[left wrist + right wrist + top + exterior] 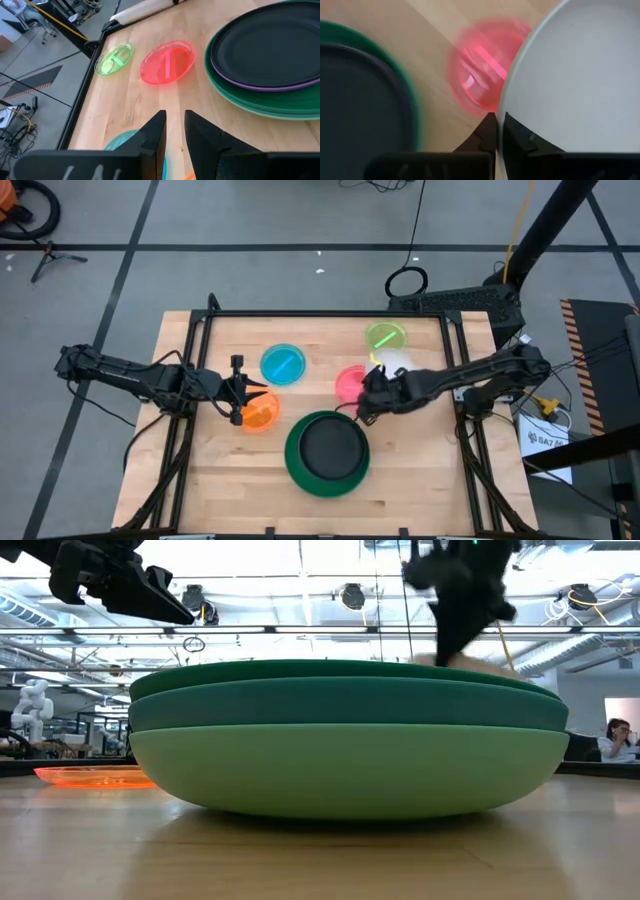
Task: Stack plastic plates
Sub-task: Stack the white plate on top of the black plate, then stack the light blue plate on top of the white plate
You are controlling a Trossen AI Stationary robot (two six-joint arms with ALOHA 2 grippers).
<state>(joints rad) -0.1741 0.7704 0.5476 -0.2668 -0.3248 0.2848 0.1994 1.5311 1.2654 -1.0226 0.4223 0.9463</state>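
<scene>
no brand or label can be read on any plate; the only writing is on a white sheet [548, 438] beside the table's right edge in the high view, too small to make out. from above, the wooden table [200, 480] carries a stack [327, 452] near its front middle with the black plate [330, 448] on top. behind it lie the blue plate [283, 364], the pink plate [349, 384], the lime plate [386, 336] and the white plate [396, 363], with the orange plate [260, 415] to the stack's left. the low view alone shows the stack's layers from the side: mint plate [345, 770] at the bottom, teal plate [345, 703] on it, dark green plate [330, 671] above. the left wrist view alone shows a purple plate [260, 86] as a thin rim just under the black one. the left pincer [238, 392] hangs just beside the orange plate, its fingers [156, 131] slightly apart on nothing. the right pincer [366, 395] sits between the pink and white plates; its wrist view shows it clamped on the white plate's rim, the plate lifted with the pink one beneath it.
</scene>
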